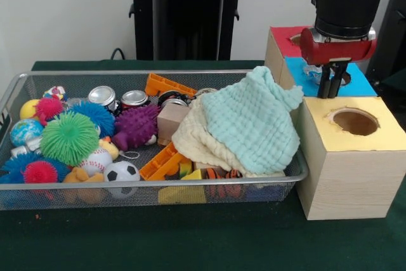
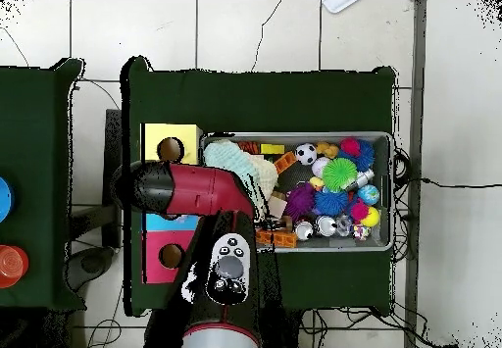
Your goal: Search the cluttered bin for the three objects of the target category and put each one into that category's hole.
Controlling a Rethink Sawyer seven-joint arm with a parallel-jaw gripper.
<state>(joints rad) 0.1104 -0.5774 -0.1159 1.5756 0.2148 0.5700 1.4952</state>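
Observation:
The wire mesh bin (image 1: pixel 190 183) lies on the green table, full of toys; it also shows in the overhead view (image 2: pixel 393 192). Two silver cans (image 1: pixel 101 96) (image 1: pixel 134 98) stand side by side at the bin's back, pull-tab tops up. A third can (image 1: pixel 174 101) shows only its rim behind a tan block. In the overhead view the cans (image 2: pixel 304 230) (image 2: pixel 326 225) sit along the bin's lower edge. My gripper (image 1: pixel 331 87) hangs outside the bin, at the front edge of the blue-topped box (image 1: pixel 365 85). Its fingers stand close together with nothing between them. The arm hides it in the overhead view.
A mint cloth (image 1: pixel 250 122) and a cream cloth (image 1: pixel 193 144) cover the bin's right part. Spiky balls (image 1: pixel 68 138) (image 1: pixel 136 126), a soccer ball (image 1: pixel 122 172) and orange pieces (image 1: pixel 166 85) fill the rest. A yellow-topped box (image 1: pixel 355 150) and a red-topped box (image 1: pixel 282 37) flank the blue one.

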